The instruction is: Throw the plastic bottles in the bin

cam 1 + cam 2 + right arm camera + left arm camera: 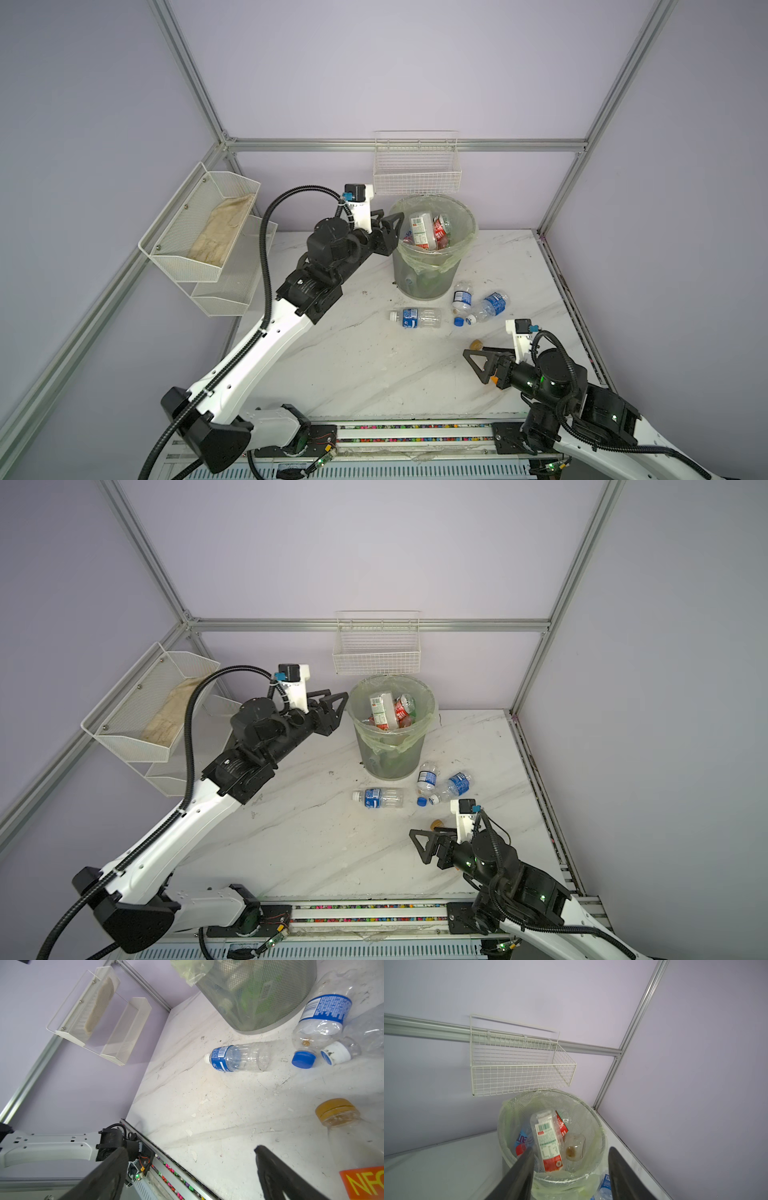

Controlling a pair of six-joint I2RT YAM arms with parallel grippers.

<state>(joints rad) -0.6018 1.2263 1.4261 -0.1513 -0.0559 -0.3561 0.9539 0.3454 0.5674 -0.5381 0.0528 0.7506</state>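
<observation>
The bin [468, 216] [431, 706] stands at the back of the marble table, with several bottles inside. A plastic container with a red, green and white label [548, 1142] [420, 230] lies on top of them. My left gripper [390, 218] [338, 698] [571, 1149] hovers open and empty just left of the bin's rim [562, 1180]. Three blue-labelled plastic bottles [415, 318] [462, 297] [490, 306] lie in front of the bin. My right gripper [471, 353] [190, 1150] is open and empty low over the table. An orange-capped bottle [353, 1142] lies beside one finger, outside the gap.
A white wire basket [417, 174] hangs on the back wall just above the bin. Two mesh shelves [199, 232] are fixed on the left wall, close to my left arm. A rail with coloured beads [415, 432] runs along the table's front edge.
</observation>
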